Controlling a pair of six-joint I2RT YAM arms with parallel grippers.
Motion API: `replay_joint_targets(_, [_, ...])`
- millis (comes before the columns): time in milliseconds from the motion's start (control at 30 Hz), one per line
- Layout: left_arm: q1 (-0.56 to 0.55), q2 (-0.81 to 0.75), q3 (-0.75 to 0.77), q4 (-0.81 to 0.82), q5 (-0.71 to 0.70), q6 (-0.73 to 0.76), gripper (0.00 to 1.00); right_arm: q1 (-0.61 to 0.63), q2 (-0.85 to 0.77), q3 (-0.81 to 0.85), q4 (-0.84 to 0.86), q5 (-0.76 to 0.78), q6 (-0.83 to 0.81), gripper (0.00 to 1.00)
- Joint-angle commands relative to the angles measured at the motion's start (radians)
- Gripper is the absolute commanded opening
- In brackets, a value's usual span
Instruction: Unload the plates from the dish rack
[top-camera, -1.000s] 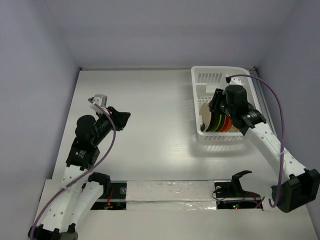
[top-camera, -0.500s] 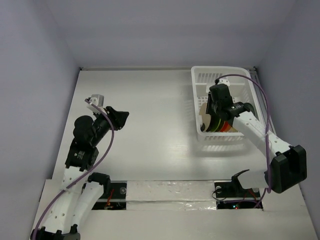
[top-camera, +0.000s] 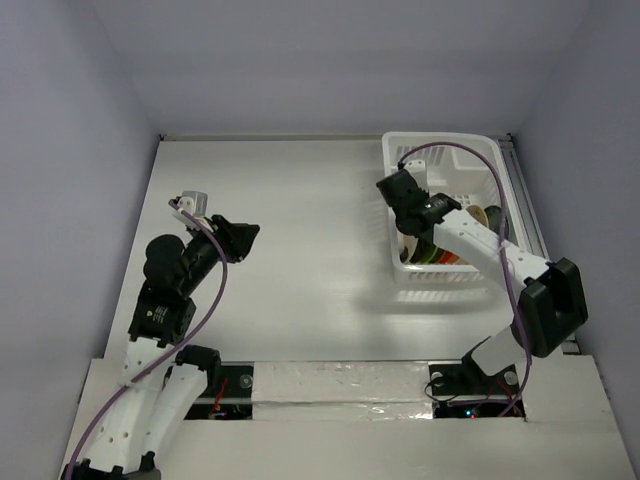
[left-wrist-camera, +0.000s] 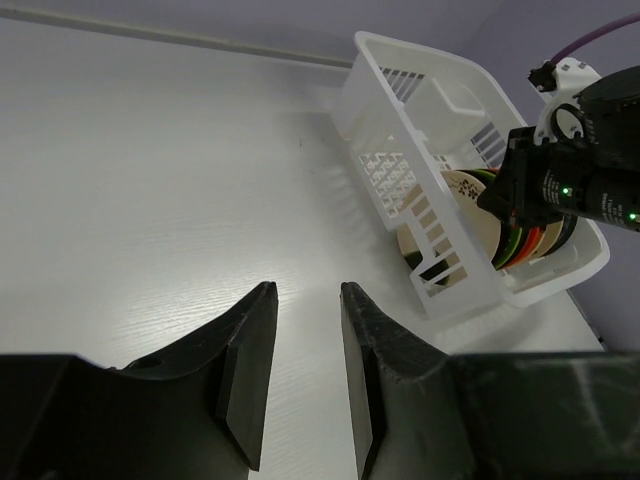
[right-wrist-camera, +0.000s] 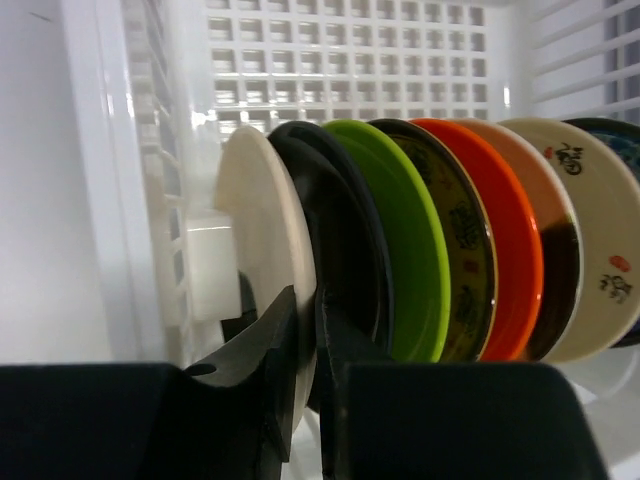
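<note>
The white dish rack (top-camera: 440, 140) stands at the table's back right. Several plates (top-camera: 440, 255) stand on edge in its near end. In the right wrist view they run cream (right-wrist-camera: 265, 200), black (right-wrist-camera: 340, 220), green (right-wrist-camera: 405, 230), patterned yellow (right-wrist-camera: 465, 240), orange-red (right-wrist-camera: 510, 230) and more. My right gripper (right-wrist-camera: 307, 310) reaches into the rack, shut on the cream plate's rim, one finger on each face. My left gripper (left-wrist-camera: 308, 290) hovers open over bare table at the left, nothing between its fingers (left-wrist-camera: 245, 360). From there the rack (left-wrist-camera: 400, 110) is seen far to the right.
The rack's slotted wall (right-wrist-camera: 130, 150) stands close to the left of the cream plate, with a white plastic block (right-wrist-camera: 212, 265) beside it. The right arm (top-camera: 480, 240) lies across the rack. Grey walls enclose the table on three sides.
My right gripper has turned and come down to the cream end plate and closed on its rim. The left arm has hardly moved.
</note>
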Motion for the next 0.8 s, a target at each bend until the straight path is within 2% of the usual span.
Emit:
replay_joint_targets(0, [0.006, -0.022, 0.043, 0.048, 0.015, 0.003, 0.29, 0.028, 0.045, 0.079, -0.065, 0.120, 0.025, 0.04])
replay_joint_targets(67, [-0.003, -0.028, 0.044, 0.045, 0.012, 0.005, 0.29, 0.039, 0.050, 0.087, -0.079, 0.161, 0.025, 0.00])
replay_joint_targets(467, [-0.021, -0.044, 0.049, 0.031, -0.015, 0.008, 0.30, 0.113, -0.024, 0.231, -0.158, 0.315, 0.011, 0.00])
replay_joint_targets(767, [-0.021, -0.045, 0.054, 0.016, -0.054, 0.009, 0.31, 0.183, -0.124, 0.395, -0.297, 0.404, 0.048, 0.00])
